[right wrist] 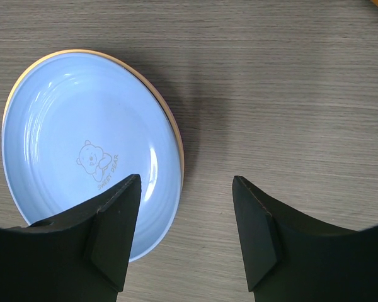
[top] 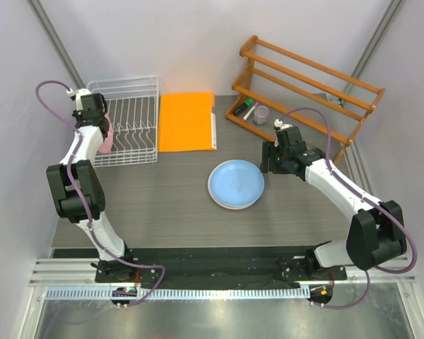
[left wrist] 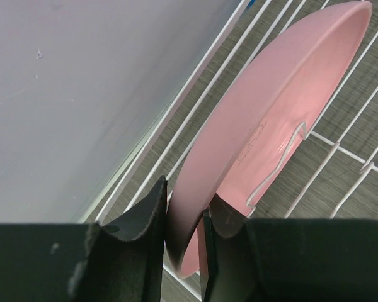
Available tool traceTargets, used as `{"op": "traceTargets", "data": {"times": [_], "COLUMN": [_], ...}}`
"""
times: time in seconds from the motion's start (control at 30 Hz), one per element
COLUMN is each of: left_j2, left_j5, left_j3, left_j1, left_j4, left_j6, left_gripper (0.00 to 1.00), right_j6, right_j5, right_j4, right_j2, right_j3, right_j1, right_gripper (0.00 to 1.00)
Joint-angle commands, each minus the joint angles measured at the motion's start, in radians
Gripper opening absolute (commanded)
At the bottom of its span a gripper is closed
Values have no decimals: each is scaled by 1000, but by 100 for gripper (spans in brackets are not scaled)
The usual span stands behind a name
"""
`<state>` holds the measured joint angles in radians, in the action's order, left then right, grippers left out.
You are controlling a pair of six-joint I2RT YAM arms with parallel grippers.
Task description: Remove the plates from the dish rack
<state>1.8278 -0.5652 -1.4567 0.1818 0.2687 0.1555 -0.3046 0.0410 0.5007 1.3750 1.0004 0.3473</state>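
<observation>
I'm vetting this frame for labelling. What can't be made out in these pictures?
- Top view: left arm covers most of the pink plate in the dish rack.
- Top, right wrist views: only rims show under the blue plate; stack count hidden.
- Top view: items on the wooden shelf too small to identify.
- Left wrist view: fingers hide the pink plate's lower rim.

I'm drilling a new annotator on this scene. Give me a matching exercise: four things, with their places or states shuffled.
1 pink plate
2 blue plate
3 orange folder
4 right hand

A open, holding nothing
B lying atop another plate
C on edge in the dish rack, pinched by the left hand
D lying flat, right of the dish rack

Pairs: 1-C, 2-B, 3-D, 4-A
</observation>
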Motion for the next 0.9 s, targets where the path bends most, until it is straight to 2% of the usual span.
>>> {"op": "traceTargets", "data": {"times": [0.0,0.4,0.63,0.77,0.87], "left_j2": [-15,-166,-255,-358,-424], "left_j5": [-21,-74,-180,-185,-50], "left_j3": [-30,-28,-5,10,16], "left_j1": [4,-15,-65,-99,-114], "left_j4": [-56,-55,-56,-5,90], "left_j6": [27,-56,-135,-91,25], "left_gripper": [0,0,0,0,0], "right_j6": [10,1,-7,-5,-8], "right_j5": [-10,-29,-29,-62,-101], "right_j4": [-31,-31,-31,-30,-30], "right_j2": [-10,-44,-63,-88,-102], "right_j3": [3,-11,-20,-16,3], "right_j1": [-2,-2,-2,-2,-2], "right_gripper": [65,65,66,66,66]}}
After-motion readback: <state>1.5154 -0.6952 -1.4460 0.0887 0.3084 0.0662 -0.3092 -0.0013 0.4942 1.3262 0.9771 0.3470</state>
